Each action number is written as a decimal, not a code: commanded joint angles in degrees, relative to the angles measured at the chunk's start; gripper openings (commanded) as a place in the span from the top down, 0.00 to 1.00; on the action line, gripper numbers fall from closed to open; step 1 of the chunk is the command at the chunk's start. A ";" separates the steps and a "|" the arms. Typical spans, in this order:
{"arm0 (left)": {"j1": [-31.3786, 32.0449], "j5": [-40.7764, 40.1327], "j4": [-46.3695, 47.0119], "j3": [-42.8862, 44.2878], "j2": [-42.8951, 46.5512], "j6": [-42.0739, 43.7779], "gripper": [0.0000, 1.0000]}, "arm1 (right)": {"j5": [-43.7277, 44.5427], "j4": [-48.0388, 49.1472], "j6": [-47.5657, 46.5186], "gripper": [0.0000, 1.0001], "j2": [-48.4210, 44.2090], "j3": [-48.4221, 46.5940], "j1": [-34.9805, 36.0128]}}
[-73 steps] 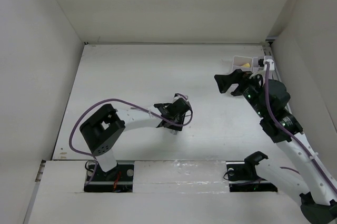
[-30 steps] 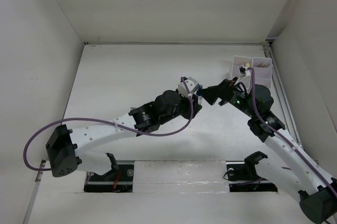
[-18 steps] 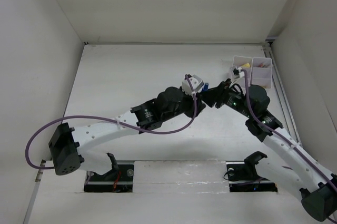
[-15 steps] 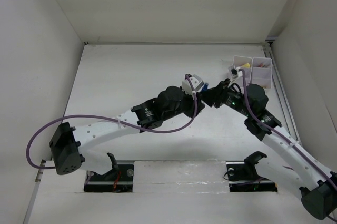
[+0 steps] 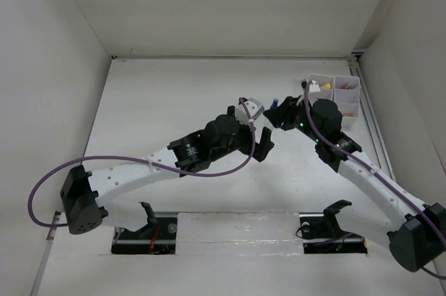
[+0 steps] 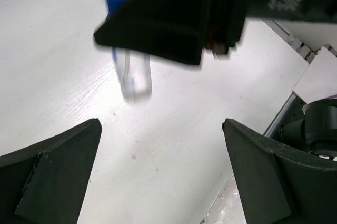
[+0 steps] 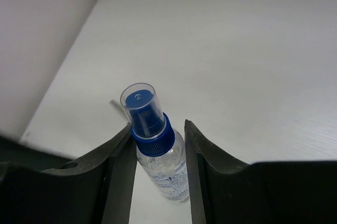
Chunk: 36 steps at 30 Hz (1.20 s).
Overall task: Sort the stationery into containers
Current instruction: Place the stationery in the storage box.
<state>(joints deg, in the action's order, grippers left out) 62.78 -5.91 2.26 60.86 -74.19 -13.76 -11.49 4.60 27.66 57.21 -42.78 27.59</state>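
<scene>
Right wrist view: right gripper [image 7: 158, 129] clamps the clear bottle [image 7: 156, 145] just below its blue collar (probably light, slick plastic, could twist), while left gripper [image 6: 160, 125] gapes empty.

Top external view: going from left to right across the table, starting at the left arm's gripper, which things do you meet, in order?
left gripper → blue-capped bottle → left white bin → right white bin. The right gripper overlaps the bottle it holds, so it is left out.
</scene>
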 commanded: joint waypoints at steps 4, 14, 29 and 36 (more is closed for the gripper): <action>0.67 -9.19 -9.79 -2.58 10.46 -10.29 0.00 | 13.92 3.04 -8.84 1.00 6.24 -7.83 -13.93; 2.68 -21.15 -25.11 -5.84 21.27 -22.28 0.00 | 11.78 17.53 -16.85 1.00 18.10 -12.67 -34.86; 2.69 -16.94 -21.07 -9.09 22.60 -21.75 0.00 | -7.14 29.32 -17.99 1.00 29.00 -15.40 -47.11; 2.69 -16.41 -20.46 -9.09 22.60 -21.75 0.00 | -10.22 31.52 -17.99 1.00 34.37 -15.40 -48.78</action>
<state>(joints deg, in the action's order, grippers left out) 65.25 -22.68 -20.18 52.07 -51.92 -35.92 -18.04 30.61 10.26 91.00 -56.21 -20.62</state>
